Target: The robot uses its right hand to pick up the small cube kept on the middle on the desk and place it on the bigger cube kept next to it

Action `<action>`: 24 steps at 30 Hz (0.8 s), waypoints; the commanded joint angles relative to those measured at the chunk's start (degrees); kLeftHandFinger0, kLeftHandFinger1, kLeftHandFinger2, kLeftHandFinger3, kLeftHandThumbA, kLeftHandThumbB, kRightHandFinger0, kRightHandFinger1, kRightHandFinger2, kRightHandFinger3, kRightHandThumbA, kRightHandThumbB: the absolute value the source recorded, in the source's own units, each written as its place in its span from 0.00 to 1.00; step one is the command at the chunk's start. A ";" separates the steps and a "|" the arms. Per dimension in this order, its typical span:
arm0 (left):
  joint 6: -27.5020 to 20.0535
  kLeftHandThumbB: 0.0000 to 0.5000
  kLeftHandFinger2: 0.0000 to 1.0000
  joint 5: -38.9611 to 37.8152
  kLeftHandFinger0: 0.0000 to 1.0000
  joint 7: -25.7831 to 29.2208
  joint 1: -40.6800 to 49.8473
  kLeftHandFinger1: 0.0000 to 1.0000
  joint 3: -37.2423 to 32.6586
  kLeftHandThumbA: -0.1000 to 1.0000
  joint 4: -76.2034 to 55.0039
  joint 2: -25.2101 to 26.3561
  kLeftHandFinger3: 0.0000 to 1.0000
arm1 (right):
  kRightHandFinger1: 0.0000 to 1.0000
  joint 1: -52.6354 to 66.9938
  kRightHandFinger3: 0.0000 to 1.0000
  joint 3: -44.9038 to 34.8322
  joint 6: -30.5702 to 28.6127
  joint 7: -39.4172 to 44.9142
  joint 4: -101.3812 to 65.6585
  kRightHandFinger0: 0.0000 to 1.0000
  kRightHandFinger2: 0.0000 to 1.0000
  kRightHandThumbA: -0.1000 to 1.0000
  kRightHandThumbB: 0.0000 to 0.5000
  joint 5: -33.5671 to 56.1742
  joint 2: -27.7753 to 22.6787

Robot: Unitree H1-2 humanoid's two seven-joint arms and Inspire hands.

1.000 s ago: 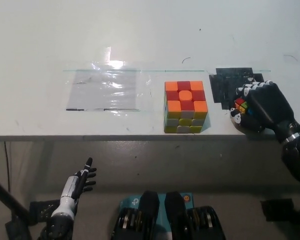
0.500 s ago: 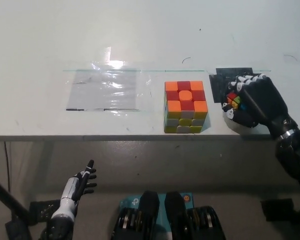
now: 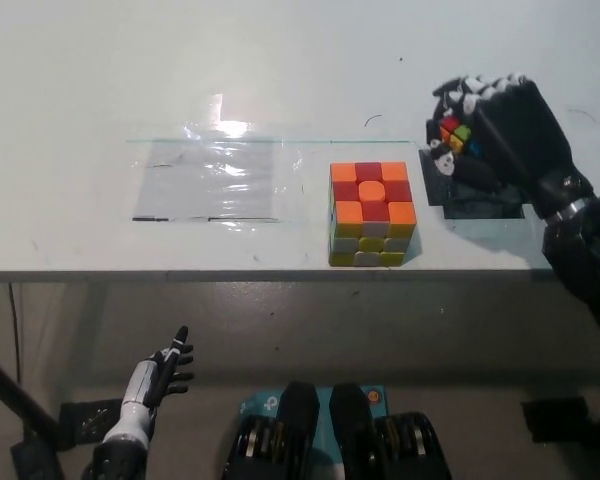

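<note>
A clear plastic sheet [image 3: 208,180] is lying flat on the white bench [image 3: 100,80], catching glare. A black patch [image 3: 480,195] is sitting near the bench's front edge.

The white desk [image 3: 100,70] carries the bigger cube [image 3: 371,213], which stands near the near edge, a little right of the middle. A clear plastic sheet [image 3: 208,180] lies flat to its left. A black square patch [image 3: 470,190] lies to the cube's right, partly hidden.
</note>
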 commanded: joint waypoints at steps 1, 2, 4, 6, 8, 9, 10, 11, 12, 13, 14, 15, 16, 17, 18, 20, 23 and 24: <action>-2.30 0.09 0.75 0.17 0.79 0.20 -0.26 0.73 0.00 0.90 -0.28 0.39 0.71 | 0.30 -4.40 0.43 -1.45 0.83 1.67 -5.20 0.00 0.62 0.00 0.44 -0.65 0.60; -1.66 0.09 0.75 0.15 0.79 0.10 -0.11 0.74 0.00 0.90 -0.84 0.36 0.71 | 0.30 -4.56 0.43 -1.42 0.82 1.51 -5.72 0.00 0.61 0.00 0.46 -1.03 0.75; -1.22 0.11 0.77 -0.04 0.80 -0.11 -0.04 0.75 0.08 0.91 -0.57 0.33 0.74 | 0.26 -5.05 0.42 -1.42 1.87 4.94 -8.18 0.00 0.59 0.00 0.60 -0.30 1.42; -1.05 0.13 0.78 0.03 0.80 -0.13 0.01 0.75 0.02 0.91 -0.74 0.35 0.76 | 0.25 -5.40 0.41 -1.43 1.71 5.47 -8.90 0.00 0.55 0.00 0.63 -0.58 1.88; -1.44 0.11 0.72 -0.43 0.69 -0.24 -0.01 0.66 0.35 0.89 -0.63 0.24 0.70 | 0.26 -5.59 0.40 -1.37 0.40 5.17 -9.64 0.00 0.55 0.00 0.64 -0.03 3.09; -1.40 0.12 0.71 -0.44 0.69 -0.22 0.01 0.66 0.36 0.89 -0.69 0.23 0.69 | 0.26 -5.57 0.40 -1.46 0.31 5.25 -9.76 0.00 0.55 0.00 0.64 -0.07 3.20; 0.08 0.08 0.74 -0.42 0.76 -0.47 0.55 0.71 0.30 0.88 -2.48 0.19 0.70 | 0.27 -4.92 0.41 -1.74 1.28 7.84 -11.13 0.00 0.56 0.00 0.58 1.66 4.30; -0.54 0.10 0.75 -0.77 0.77 -0.90 0.43 0.72 0.42 0.88 -1.93 0.23 0.73 | 0.24 -4.62 0.43 -1.47 1.66 7.44 -11.60 0.00 0.56 0.00 0.64 0.49 4.74; -1.17 0.09 0.73 -0.33 0.74 -0.53 0.42 0.69 0.18 0.88 -1.77 0.28 0.71 | 0.21 -4.42 0.44 -1.23 0.42 6.18 -11.19 0.00 0.56 0.00 0.69 0.18 5.17; -1.15 0.11 0.74 -0.29 0.76 -0.39 0.47 0.71 0.18 0.89 -1.84 0.25 0.71 | 0.22 -4.13 0.44 -1.01 0.01 6.07 -11.10 0.00 0.56 0.00 0.75 -0.11 5.46; -1.01 0.13 0.74 -0.22 0.75 -0.60 0.37 0.70 0.07 0.90 -1.59 0.38 0.71 | 0.21 -3.86 0.45 -0.81 -0.14 5.60 -10.76 0.00 0.56 0.00 0.84 -0.66 5.75; -1.25 0.12 0.74 -0.11 0.75 -0.53 0.40 0.70 0.00 0.90 -1.57 0.41 0.70 | 0.21 -3.36 0.46 -0.61 -0.40 5.49 -10.06 0.00 0.59 0.00 0.79 -0.69 6.04; -1.36 0.11 0.74 -0.06 0.75 -0.49 0.43 0.70 -0.02 0.90 -1.58 0.42 0.70 | 0.22 -3.15 0.49 -0.56 -0.52 5.47 -9.77 0.00 0.62 0.00 0.73 -0.69 6.17; -1.36 0.11 0.74 -0.06 0.74 -0.49 0.43 0.70 -0.02 0.90 -1.58 0.42 0.70 | 0.22 -3.14 0.49 -0.63 -0.57 5.50 -9.76 0.00 0.63 0.00 0.73 -0.73 6.20; -0.18 0.11 0.76 -0.15 0.75 -0.18 0.51 0.71 0.13 0.90 -2.08 0.09 0.73 | 0.22 -2.55 0.49 -0.44 -0.76 5.67 -9.37 0.00 0.63 0.00 0.68 -0.74 6.25; 0.06 0.11 0.76 -0.08 0.75 -0.22 0.61 0.70 0.08 0.89 -2.45 0.11 0.73 | 0.22 -2.01 0.48 -0.28 -0.97 5.19 -8.73 0.00 0.62 0.00 0.68 -0.98 6.23; -0.06 0.15 0.76 -0.15 0.77 -0.04 0.27 0.72 0.19 0.90 -2.00 0.05 0.72 | 0.22 -1.68 0.49 -0.33 -1.23 5.33 -8.44 0.00 0.62 0.00 0.66 -0.77 6.16; -1.35 0.12 0.73 -0.63 0.73 -0.81 0.23 0.68 0.29 0.89 -1.56 0.09 0.67 | 0.22 -1.32 0.48 -0.38 -1.19 5.26 -8.25 0.00 0.62 0.00 0.63 -0.66 6.20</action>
